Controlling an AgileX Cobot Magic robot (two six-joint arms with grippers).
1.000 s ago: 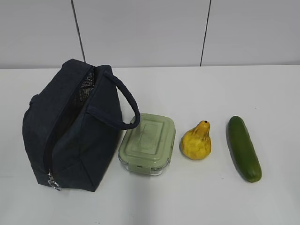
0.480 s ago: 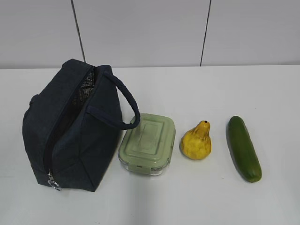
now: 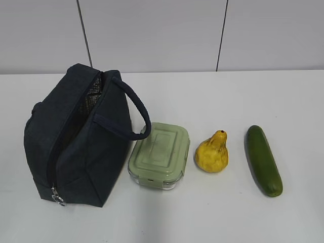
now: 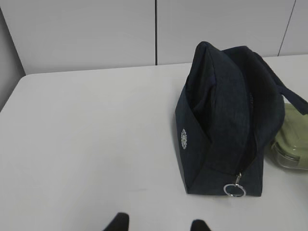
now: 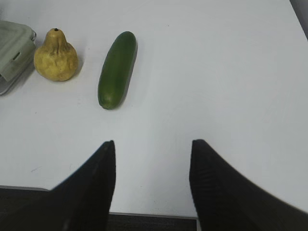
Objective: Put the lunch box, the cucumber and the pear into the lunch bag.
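Observation:
The navy lunch bag (image 3: 76,136) stands at the left of the table, its top zipper partly open and a metal ring pull (image 4: 234,190) hanging at its near end. Beside it lies the lunch box (image 3: 159,154) with its sage-green lid, then the yellow pear (image 3: 212,153), then the dark green cucumber (image 3: 263,160). Neither arm shows in the exterior view. My left gripper (image 4: 158,224) is open over bare table, left of and nearer than the bag (image 4: 226,120). My right gripper (image 5: 153,144) is open and empty, nearer than the cucumber (image 5: 116,69) and pear (image 5: 55,57).
The white table (image 3: 212,101) runs back to a grey panelled wall (image 3: 152,33). Its near edge (image 5: 144,215) lies just under my right gripper. The bag's handle (image 3: 136,109) arches over toward the lunch box.

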